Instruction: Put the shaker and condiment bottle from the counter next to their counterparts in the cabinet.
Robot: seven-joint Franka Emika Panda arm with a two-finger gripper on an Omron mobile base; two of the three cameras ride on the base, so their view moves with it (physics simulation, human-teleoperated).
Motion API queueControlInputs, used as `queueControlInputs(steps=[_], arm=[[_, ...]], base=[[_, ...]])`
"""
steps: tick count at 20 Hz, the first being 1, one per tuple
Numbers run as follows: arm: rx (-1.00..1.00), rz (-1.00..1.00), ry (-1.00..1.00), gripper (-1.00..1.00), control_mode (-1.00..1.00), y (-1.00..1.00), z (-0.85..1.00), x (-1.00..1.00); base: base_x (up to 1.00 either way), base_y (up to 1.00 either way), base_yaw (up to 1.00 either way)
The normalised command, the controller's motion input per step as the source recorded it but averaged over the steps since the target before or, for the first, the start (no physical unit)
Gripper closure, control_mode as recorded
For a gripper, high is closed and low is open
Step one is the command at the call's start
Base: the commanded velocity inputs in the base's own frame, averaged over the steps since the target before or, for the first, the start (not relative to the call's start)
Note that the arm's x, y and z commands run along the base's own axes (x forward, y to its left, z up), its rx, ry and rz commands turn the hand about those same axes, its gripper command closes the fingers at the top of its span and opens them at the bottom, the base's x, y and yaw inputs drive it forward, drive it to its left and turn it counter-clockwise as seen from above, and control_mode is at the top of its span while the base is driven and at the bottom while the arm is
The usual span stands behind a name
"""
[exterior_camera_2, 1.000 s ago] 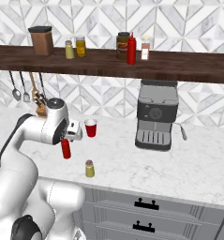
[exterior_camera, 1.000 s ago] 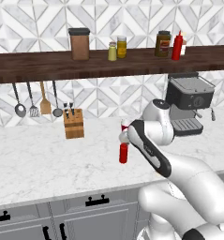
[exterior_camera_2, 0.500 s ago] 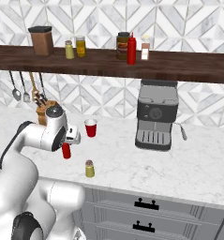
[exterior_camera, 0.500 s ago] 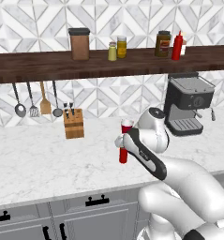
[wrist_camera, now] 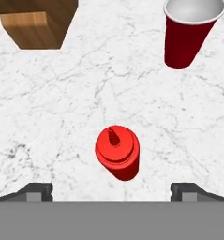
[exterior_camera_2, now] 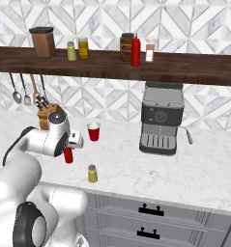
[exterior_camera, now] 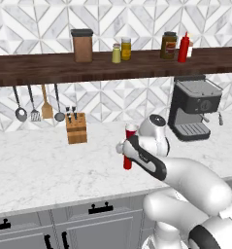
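Observation:
A red condiment bottle [wrist_camera: 117, 152] stands upright on the white marble counter [exterior_camera: 40, 170], seen nozzle-up from above. My gripper [wrist_camera: 112, 190] hangs over it, open, with its fingertips [wrist_camera: 36, 190] wide apart on either side and not touching it. From the base the gripper [exterior_camera: 124, 147] [exterior_camera_2: 76, 141] sits at the top of the bottle [exterior_camera: 127, 161] [exterior_camera_2: 68, 155]. The yellow-green shaker [exterior_camera_2: 92, 173] stands near the counter's front edge. On the dark wooden shelf [exterior_camera: 49, 68] [exterior_camera_2: 184, 67] stand the matching shaker [exterior_camera: 116, 53] [exterior_camera_2: 71, 51] and matching red bottle [exterior_camera: 184, 47] [exterior_camera_2: 135, 50].
A red cup [wrist_camera: 190, 33] [exterior_camera_2: 93, 131] and a knife block [wrist_camera: 36, 21] [exterior_camera: 76, 129] stand behind the bottle. A coffee machine [exterior_camera: 195, 107] [exterior_camera_2: 160, 118] is to the right. The shelf also holds a brown canister [exterior_camera: 82, 45], an orange-yellow jar [exterior_camera: 125, 48] and a dark jar [exterior_camera: 169, 45].
The hand has dropped lower and closed in over the red bottle. The bottle, shaker and cup have stayed where they were.

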Motion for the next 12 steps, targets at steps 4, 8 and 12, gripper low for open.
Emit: queueControlInputs(steps=[4,8,12], arm=[[0.00,0.00,0.00,-1.00,-1.00,0.00,-0.07,0.16],[0.00,0.00,0.00,-1.00,-1.00,0.00,-0.13,0.12],[0.00,0.00,0.00,-1.00,-1.00,0.00,-0.22,0.10]], base=[[0.00,0.00,0.00],[0.00,0.00,0.00],[0.00,0.00,0.00]])
